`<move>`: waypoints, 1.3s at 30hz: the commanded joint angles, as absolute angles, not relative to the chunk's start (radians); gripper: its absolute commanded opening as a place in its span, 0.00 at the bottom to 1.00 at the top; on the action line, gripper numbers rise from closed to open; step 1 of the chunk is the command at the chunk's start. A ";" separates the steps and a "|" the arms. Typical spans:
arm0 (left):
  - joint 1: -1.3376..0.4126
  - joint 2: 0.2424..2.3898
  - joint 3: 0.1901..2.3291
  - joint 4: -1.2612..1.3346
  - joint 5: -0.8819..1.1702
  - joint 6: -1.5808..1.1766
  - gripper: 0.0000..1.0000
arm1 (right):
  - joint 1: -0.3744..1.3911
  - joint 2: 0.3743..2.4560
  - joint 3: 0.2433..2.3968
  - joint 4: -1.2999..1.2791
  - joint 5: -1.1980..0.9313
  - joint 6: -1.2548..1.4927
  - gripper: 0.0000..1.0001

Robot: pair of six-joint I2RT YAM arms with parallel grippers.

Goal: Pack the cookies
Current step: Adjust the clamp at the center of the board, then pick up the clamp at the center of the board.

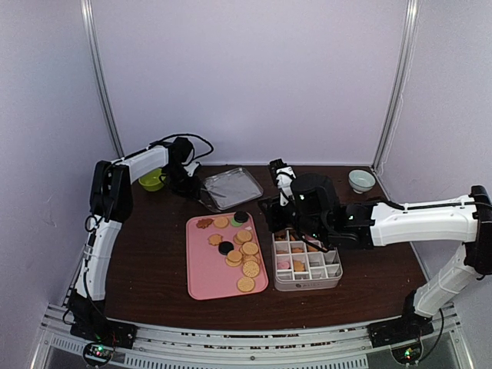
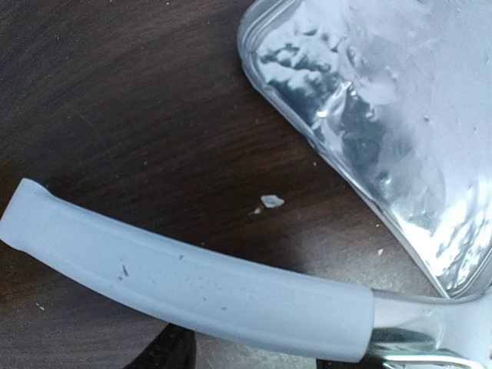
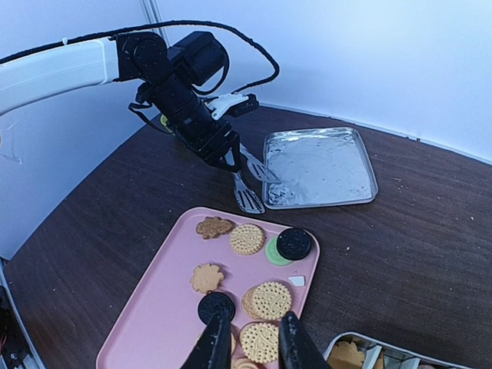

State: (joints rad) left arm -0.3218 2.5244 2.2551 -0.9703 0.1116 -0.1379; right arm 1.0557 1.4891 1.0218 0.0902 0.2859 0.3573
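Metal tongs [image 3: 246, 187] at left fingers [image 3: 219, 148] (grip unclear, wrist shows only handle [image 2: 192, 284]), right fingers [image 3: 212, 346] slightly parted, empty.

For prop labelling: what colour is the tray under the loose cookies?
Pink tray, clearest in top external view.

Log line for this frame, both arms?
left gripper: holding metal tongs beside silver foil tray | right gripper: open, empty, above round cookies on pink tray | white divided box: part-filled
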 commanded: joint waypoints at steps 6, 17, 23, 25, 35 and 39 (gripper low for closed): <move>-0.272 2.526 2.261 -0.951 0.174 -0.150 0.34 | 1.061 1.499 1.044 0.074 0.282 0.379 0.22; -0.228 2.494 2.288 -0.947 0.237 -0.142 0.00 | 1.063 1.530 1.093 0.043 0.278 0.370 0.21; -0.217 2.462 2.301 -0.955 0.273 -0.123 0.00 | 1.062 1.543 1.108 0.036 0.274 0.367 0.21; -0.216 2.442 2.287 -0.954 0.294 -0.124 0.06 | 1.062 1.549 1.114 0.032 0.272 0.367 0.21; -0.178 2.342 2.219 -1.045 0.360 0.001 0.50 | 1.062 1.540 1.111 0.019 0.272 0.362 0.21; -0.169 2.320 2.218 -1.047 0.437 -0.026 0.97 | 1.062 1.540 1.105 0.025 0.268 0.364 0.21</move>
